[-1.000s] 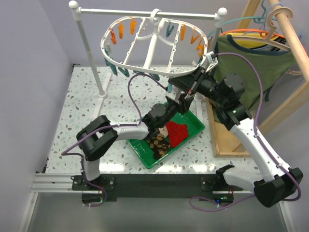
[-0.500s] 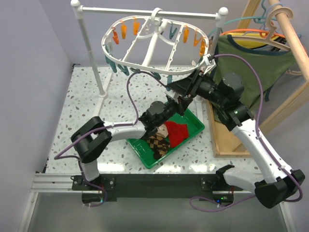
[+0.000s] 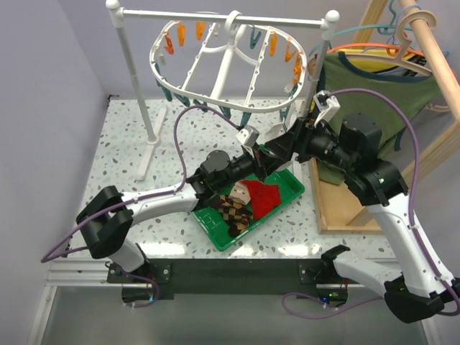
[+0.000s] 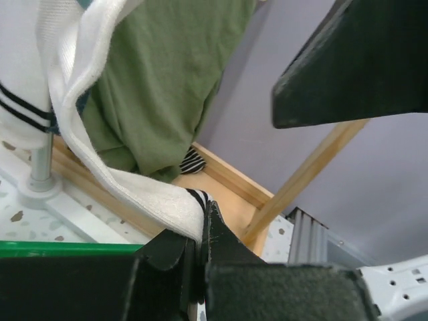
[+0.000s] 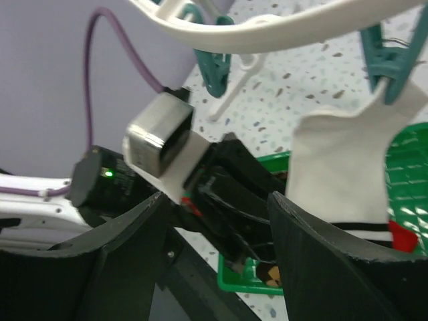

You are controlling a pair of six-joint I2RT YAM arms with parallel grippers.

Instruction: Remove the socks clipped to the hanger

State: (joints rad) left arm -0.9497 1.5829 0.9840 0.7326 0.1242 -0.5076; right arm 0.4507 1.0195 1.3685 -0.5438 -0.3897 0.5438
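Left end effector (image 4: 199, 234) pinching white sock (image 4: 134, 190), right end effector (image 5: 221, 224) spread below hanger (image 5: 267, 30)

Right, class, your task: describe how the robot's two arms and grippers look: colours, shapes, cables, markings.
Both the left arm and right arm have white links joined by chunky black cylindrical joints, with a purple cable looping along each. The left gripper and right gripper are matte black with broad flat fingers. A small silver-white camera box sits on the left wrist.
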